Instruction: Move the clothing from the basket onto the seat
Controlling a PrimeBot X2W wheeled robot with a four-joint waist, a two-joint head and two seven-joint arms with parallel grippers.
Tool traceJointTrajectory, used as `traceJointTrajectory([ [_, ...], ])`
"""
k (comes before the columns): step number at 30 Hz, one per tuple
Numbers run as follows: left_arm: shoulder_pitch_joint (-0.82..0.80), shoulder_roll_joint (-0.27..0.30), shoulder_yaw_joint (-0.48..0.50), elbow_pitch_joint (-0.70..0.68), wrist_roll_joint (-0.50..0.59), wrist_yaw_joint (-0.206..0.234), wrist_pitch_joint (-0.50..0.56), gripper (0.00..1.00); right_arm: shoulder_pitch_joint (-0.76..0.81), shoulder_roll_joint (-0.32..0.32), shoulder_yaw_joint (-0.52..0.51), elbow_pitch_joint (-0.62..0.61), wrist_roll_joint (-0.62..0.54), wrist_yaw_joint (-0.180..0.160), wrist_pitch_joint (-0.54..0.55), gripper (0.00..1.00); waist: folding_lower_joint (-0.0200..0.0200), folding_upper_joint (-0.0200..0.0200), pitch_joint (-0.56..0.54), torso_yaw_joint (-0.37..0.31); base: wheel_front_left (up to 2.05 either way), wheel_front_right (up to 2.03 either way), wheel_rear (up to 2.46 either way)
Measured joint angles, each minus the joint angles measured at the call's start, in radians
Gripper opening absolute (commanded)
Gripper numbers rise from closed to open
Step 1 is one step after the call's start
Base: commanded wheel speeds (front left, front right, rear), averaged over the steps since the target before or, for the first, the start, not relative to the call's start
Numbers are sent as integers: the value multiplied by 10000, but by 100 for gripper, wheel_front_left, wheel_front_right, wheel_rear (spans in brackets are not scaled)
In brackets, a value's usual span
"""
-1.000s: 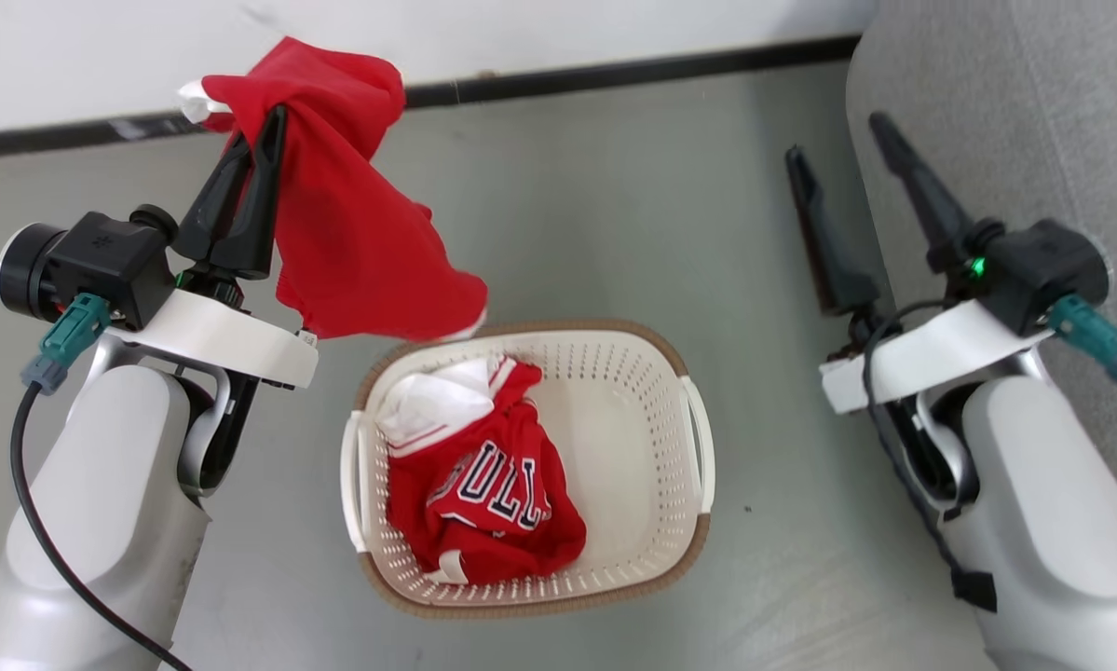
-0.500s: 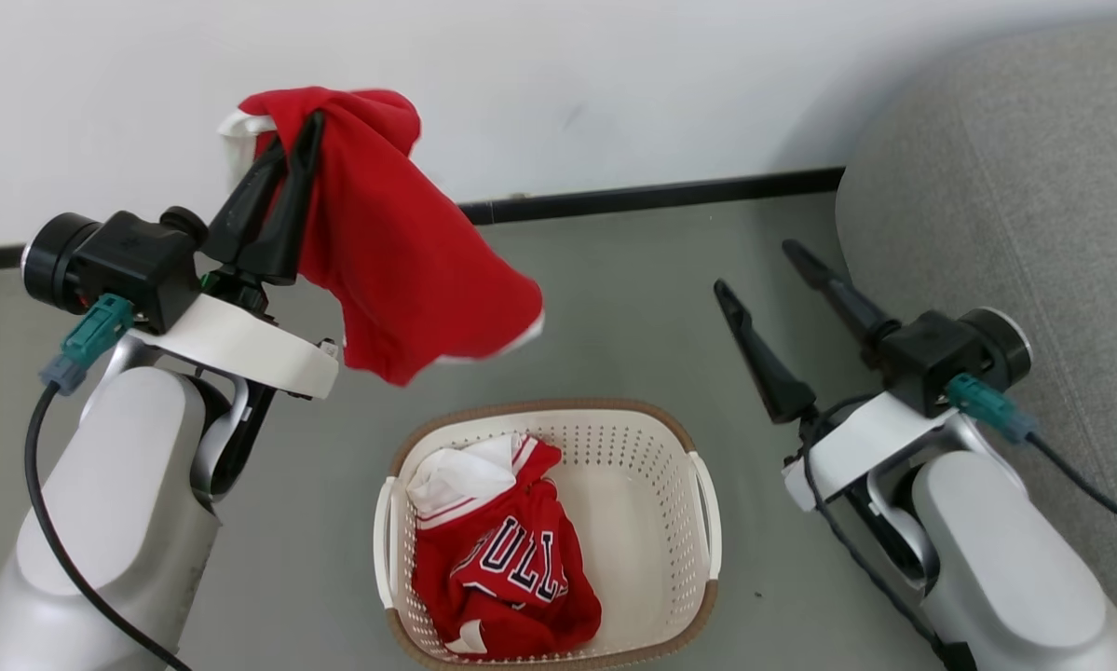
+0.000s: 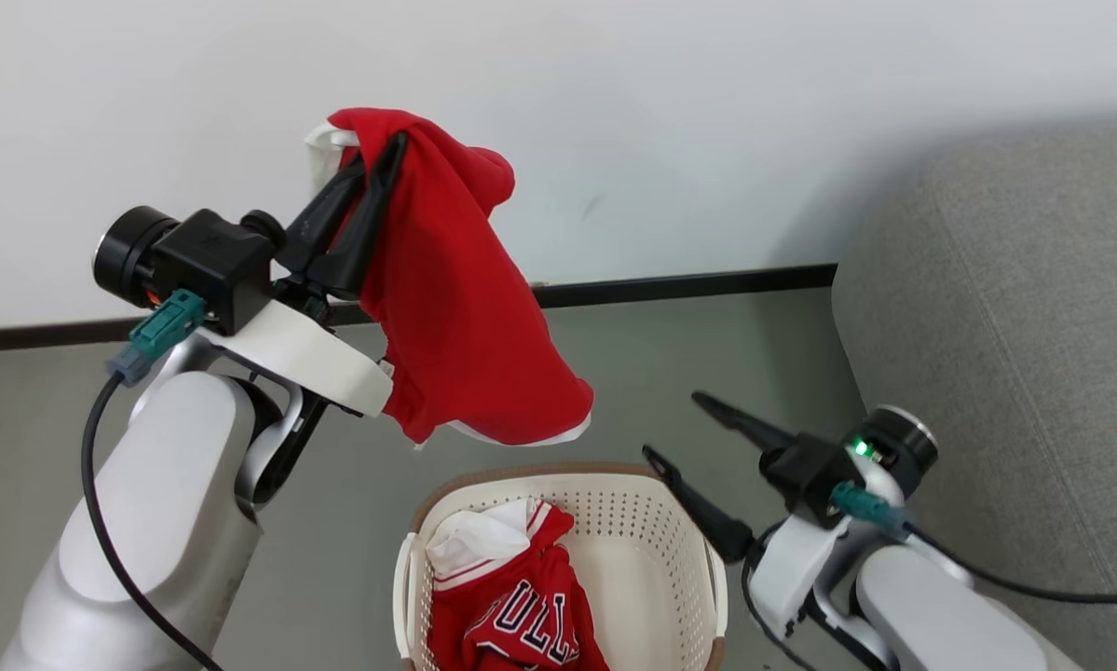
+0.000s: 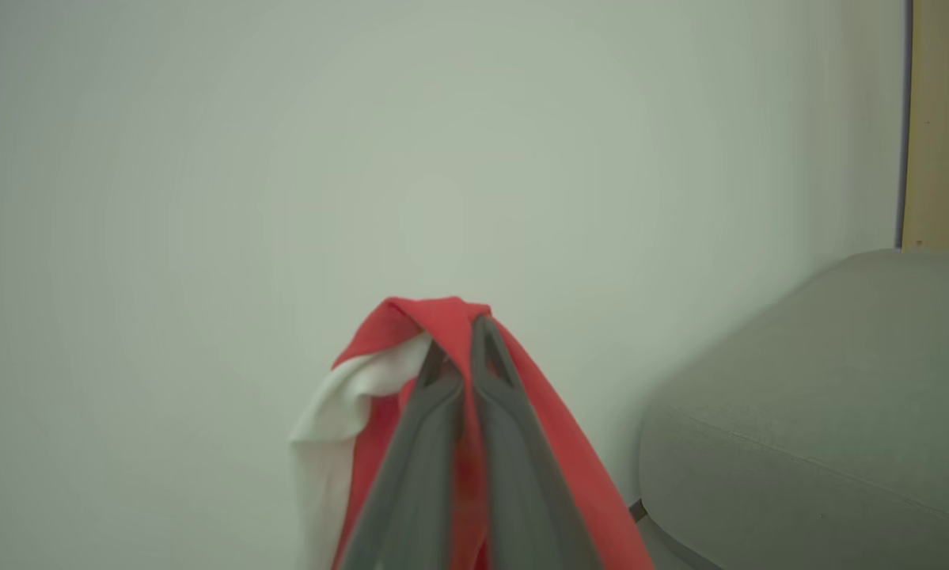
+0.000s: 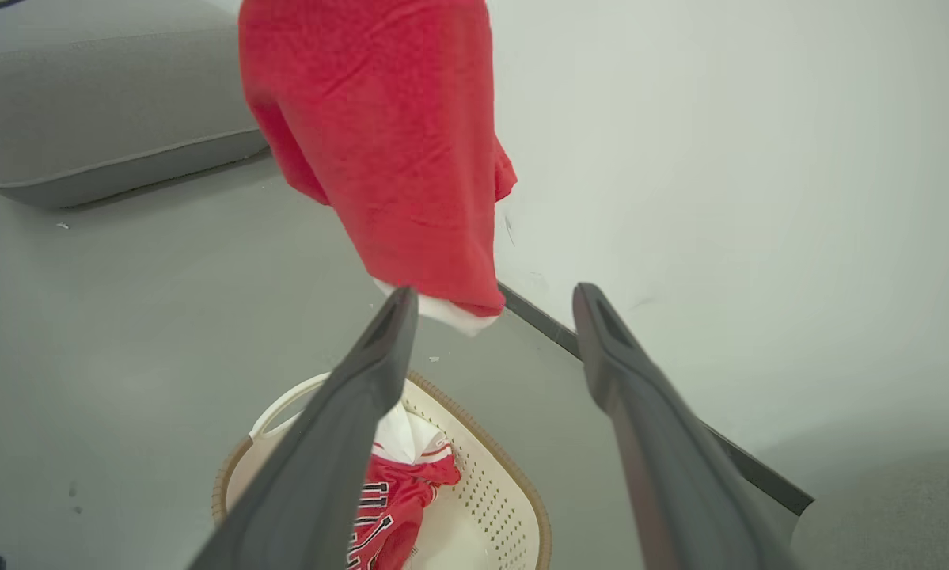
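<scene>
My left gripper (image 3: 392, 151) is shut on a plain red garment (image 3: 469, 326) with a white edge, holding it high in front of the wall, above the basket (image 3: 651, 540). In the left wrist view the red garment (image 4: 569, 475) drapes over the closed left gripper (image 4: 458, 340). A second red garment (image 3: 511, 615) with white trim and dark lettering lies in the cream basket at the bottom. My right gripper (image 3: 674, 427) is open beside the basket's right rim, empty. The grey seat (image 3: 1014, 326) fills the right side. From the right wrist view, the hanging garment (image 5: 395, 134) is above the basket (image 5: 506, 507).
A white wall (image 3: 707, 112) with a black skirting strip (image 3: 688, 281) runs behind. Grey floor (image 3: 707, 354) lies between basket and seat. A wooden panel (image 4: 945, 119) stands at the far right behind the seat in the left wrist view.
The camera has tilted up, so the basket sits lower in view. My left gripper has lifted the plain red garment higher. The right arm has moved and turned toward the basket, still open.
</scene>
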Motion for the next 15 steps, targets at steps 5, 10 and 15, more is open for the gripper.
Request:
traceJointTrajectory([
  [5, -39, -125, -236, -111, -23, -82, 401, 0, 70, -270, 913, 420, -58, 0, 58, 100, 0, 0, -453, 98, 0, 0, 0],
  [10, -192, -265, -474, -259, -100, -86, 671, 0, -230, -453, 1452, 863, -596, 0, 82, 100, 0, 1, -743, 180, 0, 0, 0],
  [15, -221, -391, -759, -395, -109, -140, 1016, 0, -556, -355, 1977, 1212, -1135, 0, 82, 100, 0, 0, -944, 288, 0, 0, 0],
])
